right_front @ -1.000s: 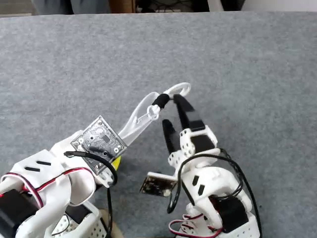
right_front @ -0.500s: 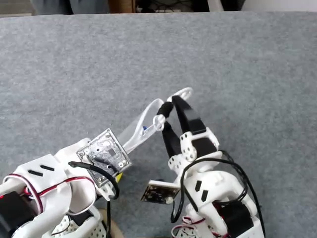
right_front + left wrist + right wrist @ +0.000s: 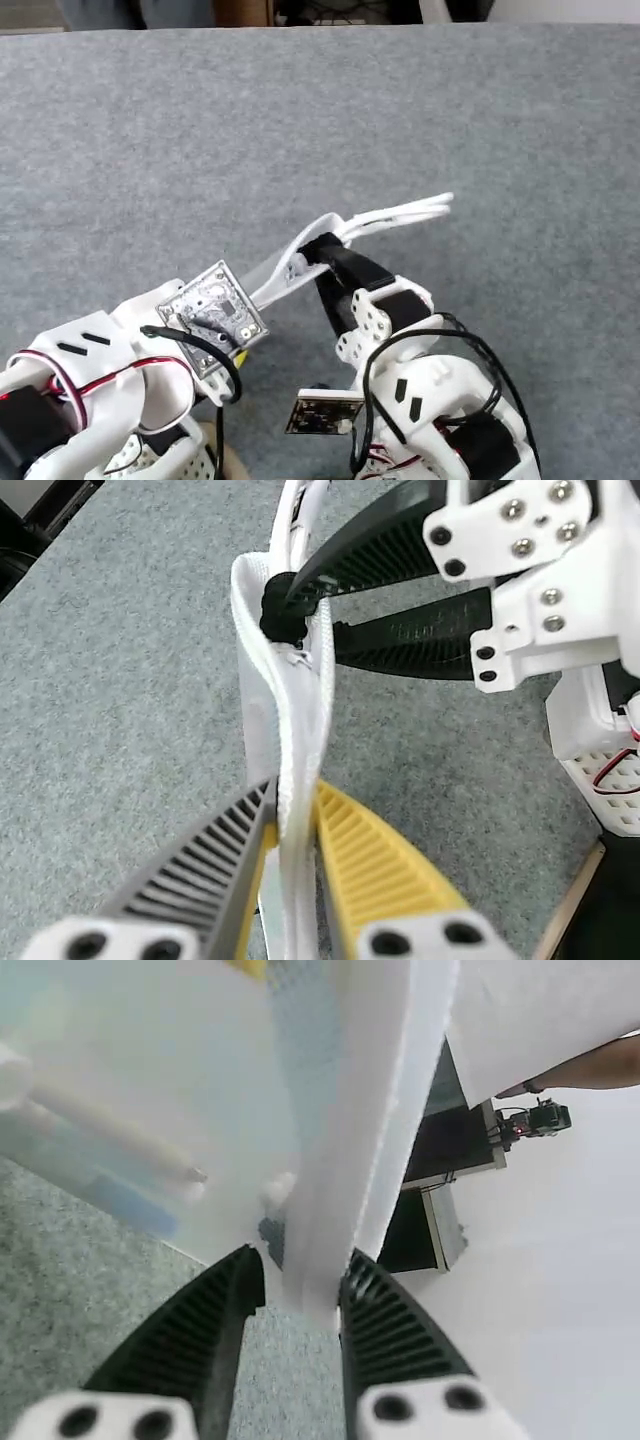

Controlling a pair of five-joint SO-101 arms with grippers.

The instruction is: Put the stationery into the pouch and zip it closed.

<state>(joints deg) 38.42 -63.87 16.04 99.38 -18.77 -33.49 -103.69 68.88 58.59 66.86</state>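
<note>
**A:** Two risks, the bigger first. The pouch hangs between the arms at the centre of the high view. If they pull against each other unevenly, the whole bag could twist or slip out of one grip.

**B:** And the smaller one?

**A:** The right gripper has its black fingers pinched on the zip edge, at a black knob that I take for the slider. If they slide off it, the zip stops short. The left gripper, grey and yellow, is clamped on the same white edge, toward the lower left of the high view. With a weak hold there, the tape would just follow the slider.

**B:** Counts?

**A:** One grey table. Two arms, two grippers. One pouch. Stationery shows through its clear wall in the right wrist view: a pale stick and a bluish piece. That makes two at least, and I cannot tell if there are more. One slider.
</note>
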